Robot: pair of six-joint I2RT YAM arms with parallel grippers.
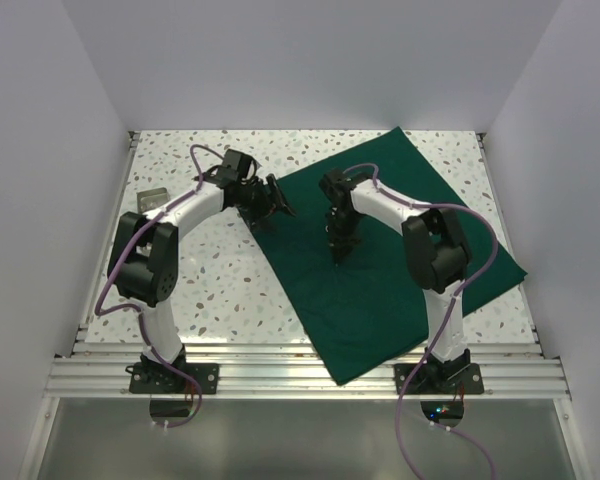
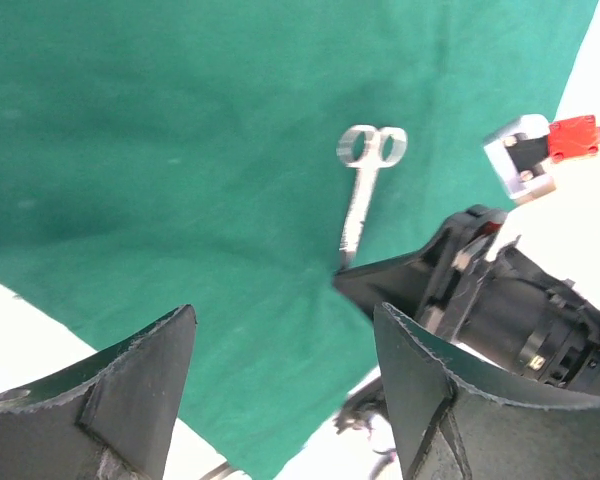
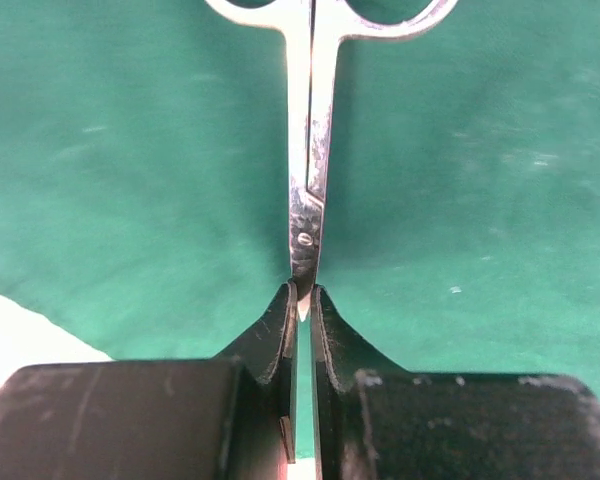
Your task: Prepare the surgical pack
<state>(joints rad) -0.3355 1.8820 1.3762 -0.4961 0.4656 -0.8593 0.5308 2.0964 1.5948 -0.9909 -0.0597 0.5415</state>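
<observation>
No writing, number or brand can be read in any view. The scissors [image 3: 307, 190] show one small round mark near the pivot, probably the screw rather than a stamp. The red plug [image 2: 574, 137] carries no legible print.

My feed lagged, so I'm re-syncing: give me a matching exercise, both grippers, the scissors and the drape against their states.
1 left gripper
2 right gripper
3 scissors
4 drape

A spread out flat
B held by the blades
C open, empty
D fingers shut on steel

Pairs: 1-C, 2-D, 3-B, 4-A
</observation>
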